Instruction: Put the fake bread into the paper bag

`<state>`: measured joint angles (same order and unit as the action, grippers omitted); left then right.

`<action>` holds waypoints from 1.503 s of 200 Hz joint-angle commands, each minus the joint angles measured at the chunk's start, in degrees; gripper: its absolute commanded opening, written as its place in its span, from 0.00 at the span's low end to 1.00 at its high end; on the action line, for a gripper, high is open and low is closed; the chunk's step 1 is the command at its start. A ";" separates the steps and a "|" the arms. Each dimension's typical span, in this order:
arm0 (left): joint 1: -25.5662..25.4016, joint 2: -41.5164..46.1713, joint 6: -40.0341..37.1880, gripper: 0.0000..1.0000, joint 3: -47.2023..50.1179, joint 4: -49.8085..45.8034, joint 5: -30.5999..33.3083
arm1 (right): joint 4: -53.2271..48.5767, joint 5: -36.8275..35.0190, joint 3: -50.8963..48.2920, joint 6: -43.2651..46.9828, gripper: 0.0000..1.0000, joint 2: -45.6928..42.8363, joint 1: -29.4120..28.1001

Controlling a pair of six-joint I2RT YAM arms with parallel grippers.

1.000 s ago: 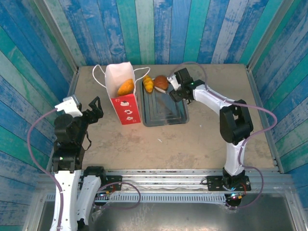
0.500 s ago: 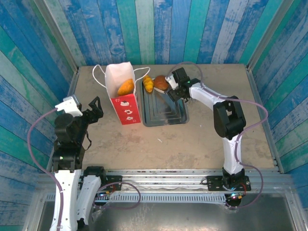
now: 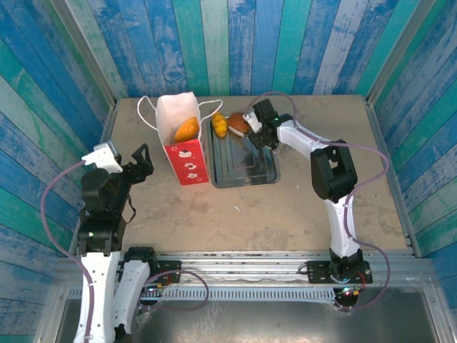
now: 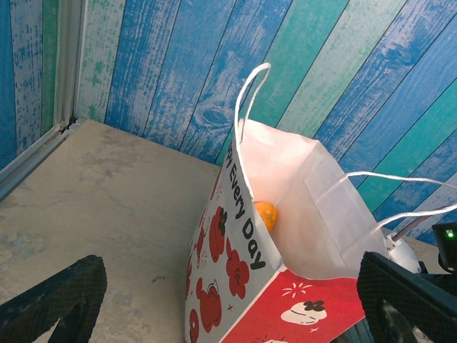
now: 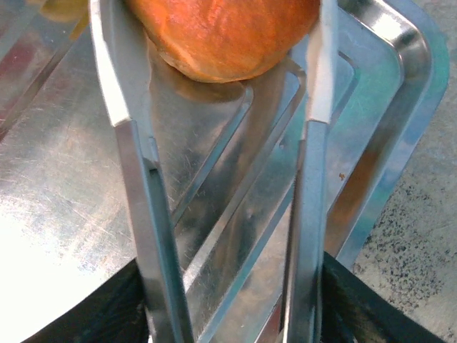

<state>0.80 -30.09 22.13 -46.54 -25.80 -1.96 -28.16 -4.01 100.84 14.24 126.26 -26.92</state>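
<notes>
1 bread [image 3: 187, 128] in upright paper bag [image 3: 187, 163]

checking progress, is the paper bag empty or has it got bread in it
Not empty: the paper bag stands upright and open, with a golden pastry visible inside it.

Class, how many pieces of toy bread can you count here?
3: a golden pastry inside the white-and-red paper bag, a yellow roll on the grey metal tray, a round brown bun between the right gripper fingers. The bag may hide more.

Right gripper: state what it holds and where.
The bun lies between the fingers of the right gripper, touched at its opposite sides, on the tray; firm hold cannot be told.
</notes>
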 commanded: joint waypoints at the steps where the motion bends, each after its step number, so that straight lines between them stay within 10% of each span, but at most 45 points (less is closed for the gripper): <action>1: 0.26 -0.23 0.28 0.94 -0.55 -0.37 0.41 | -1.06 -0.33 0.85 -0.50 0.51 -1.84 0.22; 174: 0.26 -15.78 17.84 0.97 -5.12 7.53 -10.11 | -13.70 -1.82 -17.05 -16.08 0.43 -43.22 -0.40; 300: 0.26 -28.45 18.23 0.86 -7.95 9.39 -10.04 | -26.33 -4.68 -5.56 -16.31 0.42 -53.10 -8.92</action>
<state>0.82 -58.28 40.91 -53.52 -17.76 -11.70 -53.65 -6.72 90.54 -1.72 73.87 -32.47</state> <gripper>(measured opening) 0.874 0.428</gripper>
